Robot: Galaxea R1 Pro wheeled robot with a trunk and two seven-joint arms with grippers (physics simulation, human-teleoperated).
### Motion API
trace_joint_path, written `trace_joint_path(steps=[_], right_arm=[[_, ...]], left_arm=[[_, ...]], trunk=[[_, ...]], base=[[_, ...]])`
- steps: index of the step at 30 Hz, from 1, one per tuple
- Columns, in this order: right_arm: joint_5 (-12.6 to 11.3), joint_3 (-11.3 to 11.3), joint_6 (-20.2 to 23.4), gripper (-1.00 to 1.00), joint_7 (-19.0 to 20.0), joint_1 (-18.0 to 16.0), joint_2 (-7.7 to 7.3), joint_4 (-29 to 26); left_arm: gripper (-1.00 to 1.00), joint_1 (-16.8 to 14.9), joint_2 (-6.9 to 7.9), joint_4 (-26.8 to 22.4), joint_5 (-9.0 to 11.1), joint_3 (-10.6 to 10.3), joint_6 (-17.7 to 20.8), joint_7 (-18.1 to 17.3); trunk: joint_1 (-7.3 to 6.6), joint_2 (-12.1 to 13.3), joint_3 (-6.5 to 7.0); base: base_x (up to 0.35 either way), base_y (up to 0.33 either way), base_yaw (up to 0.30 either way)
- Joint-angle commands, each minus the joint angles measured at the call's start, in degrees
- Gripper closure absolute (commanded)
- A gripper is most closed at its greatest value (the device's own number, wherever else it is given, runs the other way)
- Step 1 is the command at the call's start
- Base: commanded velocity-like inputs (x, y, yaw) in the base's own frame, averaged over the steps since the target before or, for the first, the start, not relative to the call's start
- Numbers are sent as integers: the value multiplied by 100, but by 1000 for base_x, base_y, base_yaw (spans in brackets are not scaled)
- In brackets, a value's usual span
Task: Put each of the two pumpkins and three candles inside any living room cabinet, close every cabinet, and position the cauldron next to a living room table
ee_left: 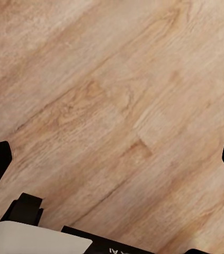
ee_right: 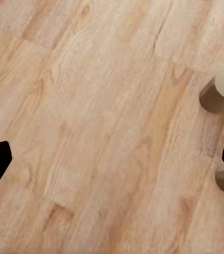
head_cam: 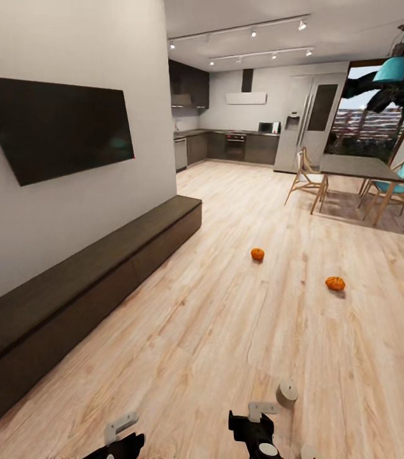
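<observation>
The cabinet (head_cam: 93,280) stood closed along the left wall. Both arms were lowered over the floor (head_cam: 227,331); the left hand (ee_left: 112,159) and right hand (ee_right: 112,159) were spread wide, holding nothing. Two pumpkins (head_cam: 257,254) (head_cam: 335,284) lay on open floor. A candle (head_cam: 286,393) stood just beside the right hand.

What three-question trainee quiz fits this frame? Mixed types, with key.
1. True or false: both pumpkins lie on the floor.
2. The cabinet is: A) closed B) one drawer open.
3. Fill in: the candle stands nearest the ___ tool.

Key:
1. True: one pumpkin and the other pumpkin both rest on the planks.
2. A.
3. Right: it is beside the right tool; the left tool is farther.
</observation>
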Motion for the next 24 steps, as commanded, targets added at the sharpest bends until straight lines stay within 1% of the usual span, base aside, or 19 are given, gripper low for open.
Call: trace_joint_path(steps=[1, 8, 24], right_arm=[[-57, 50, -22, -100, -26, -4, -2, 3], [-57, 50, -22, -100, -26, -4, -2, 3], [-57, 50, -22, -100, -26, -4, -2, 3]], left_arm=[[-100, -1, -4, -12, 57, 14, 31, 25], [-100, -1, -5, -12, 53, 14, 31, 25], [-100, -1, -4, -12, 53, 14, 31, 25]], trunk=[[0, -3, -5], [0, -3, -5], [0, -3, -5]], base=[[0, 0, 289], [27, 0, 289], [138, 0, 289]])
